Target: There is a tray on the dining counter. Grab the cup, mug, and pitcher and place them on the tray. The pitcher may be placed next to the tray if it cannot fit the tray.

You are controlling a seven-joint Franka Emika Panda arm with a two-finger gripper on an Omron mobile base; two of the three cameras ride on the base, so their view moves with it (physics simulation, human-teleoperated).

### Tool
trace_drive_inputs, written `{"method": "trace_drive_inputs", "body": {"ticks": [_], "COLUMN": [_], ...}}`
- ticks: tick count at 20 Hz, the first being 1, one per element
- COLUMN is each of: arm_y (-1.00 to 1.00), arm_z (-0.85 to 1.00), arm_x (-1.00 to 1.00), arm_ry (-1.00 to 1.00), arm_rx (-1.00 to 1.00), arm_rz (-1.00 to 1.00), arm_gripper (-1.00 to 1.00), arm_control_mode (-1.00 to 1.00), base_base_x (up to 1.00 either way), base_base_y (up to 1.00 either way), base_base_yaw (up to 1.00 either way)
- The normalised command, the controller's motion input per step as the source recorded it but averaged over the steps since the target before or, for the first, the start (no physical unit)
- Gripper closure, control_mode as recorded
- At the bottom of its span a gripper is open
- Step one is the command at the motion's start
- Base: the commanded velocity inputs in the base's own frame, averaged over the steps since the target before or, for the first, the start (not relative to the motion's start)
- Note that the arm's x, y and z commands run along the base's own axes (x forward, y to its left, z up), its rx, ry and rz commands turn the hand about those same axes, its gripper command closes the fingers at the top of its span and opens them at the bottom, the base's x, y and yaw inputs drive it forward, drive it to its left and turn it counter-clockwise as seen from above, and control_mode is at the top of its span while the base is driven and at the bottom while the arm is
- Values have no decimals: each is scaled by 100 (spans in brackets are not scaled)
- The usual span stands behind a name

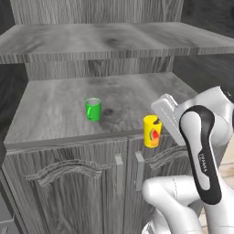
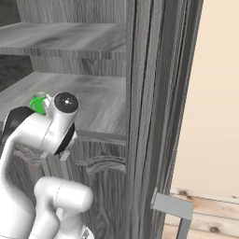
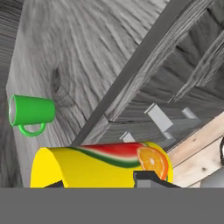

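My gripper (image 1: pixel 156 130) is shut on the yellow cup (image 1: pixel 151 131), gripping it from the right. The cup hangs just past the front edge of a wood-grain cabinet counter (image 1: pixel 55 105), in front of the doors. In the hand view the cup (image 3: pixel 103 164) lies close between my fingertips (image 3: pixel 148 179), showing its watermelon and orange picture. The green mug (image 1: pixel 93 109) stands upright on that counter, to the left of and behind the cup; it also appears as the mug (image 2: pixel 38 103) and the mug (image 3: pixel 30 111). The tray, pitcher and dining counter are out of view.
A shelf (image 1: pixel 114 41) overhangs the back of the counter. Cabinet doors with grey handles (image 1: pixel 139 170) sit below the counter's front edge. A tall wood-grain side panel (image 2: pixel 158 93) rises at the right, with wooden floor (image 2: pixel 205 205) beyond it.
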Motion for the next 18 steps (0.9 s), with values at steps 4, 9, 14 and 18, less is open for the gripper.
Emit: {"method": "trace_drive_inputs", "body": {"ticks": [4,9,14,18], "arm_y": [-40,-24,-3,0], "arm_z": [10,3,0,0], "arm_x": [-2,-4,-4,0], "arm_ry": [1,0,0,0], "arm_rx": [-1,0,0,0], "arm_rz": [0,0,0,0], "arm_gripper": [100,100,100,100], "arm_control_mode": [-100,-100,100,100], "base_base_x": [0,0,-2,-33], "base_base_y": [0,0,0,0], "base_base_yaw": [0,0,0,0]}}
